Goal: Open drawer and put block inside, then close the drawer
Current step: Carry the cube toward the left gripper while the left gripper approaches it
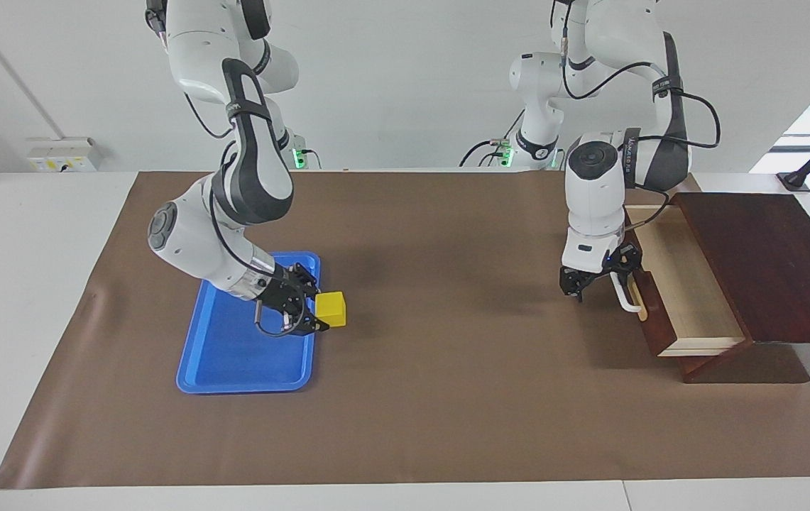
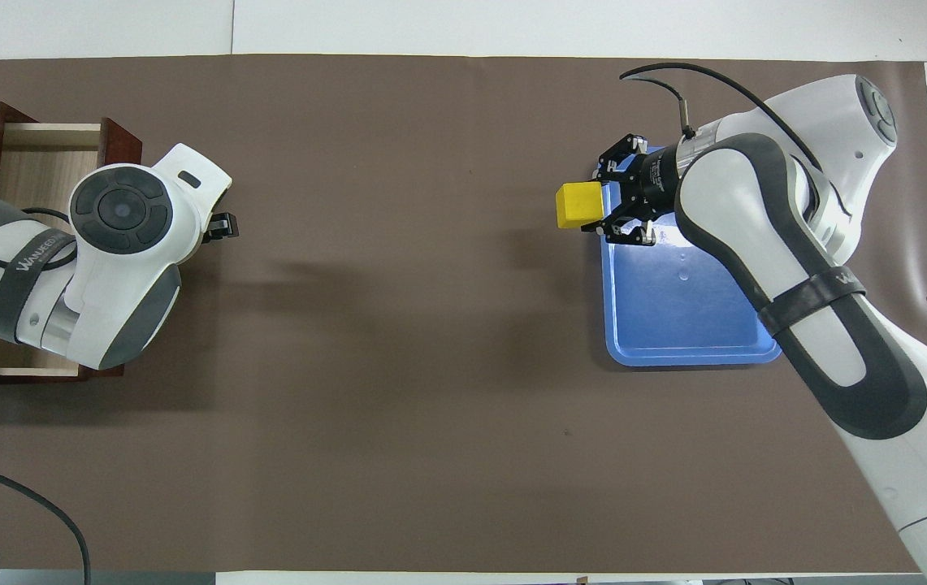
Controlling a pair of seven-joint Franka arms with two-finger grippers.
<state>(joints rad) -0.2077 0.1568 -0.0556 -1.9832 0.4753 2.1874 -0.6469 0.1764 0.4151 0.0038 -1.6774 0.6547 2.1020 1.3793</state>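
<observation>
While the right tool (image 1: 309, 312) grips the yellow block (image 1: 331, 309) over the blue tray's (image 1: 234, 355) edge, the left tool (image 1: 600, 280), fully open, hangs at the open drawer's (image 1: 688, 284) white handle (image 1: 625, 294).

The drawer (image 1: 688, 291) is dark stained wood outside, pale raw wood inside. The tray (image 1: 234, 355) looks like glossy plastic. The table cover (image 1: 447, 397) is matt brown, paper-like.

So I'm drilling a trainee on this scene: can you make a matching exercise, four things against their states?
Things:
1. drawer
2. block
3. blue tray
4. left gripper

States:
A. held in the right gripper, over the tray's edge
B. pulled open, nothing visible inside
C. flat on the brown mat
D. by the white handle

Pairs: 1-B, 2-A, 3-C, 4-D
</observation>
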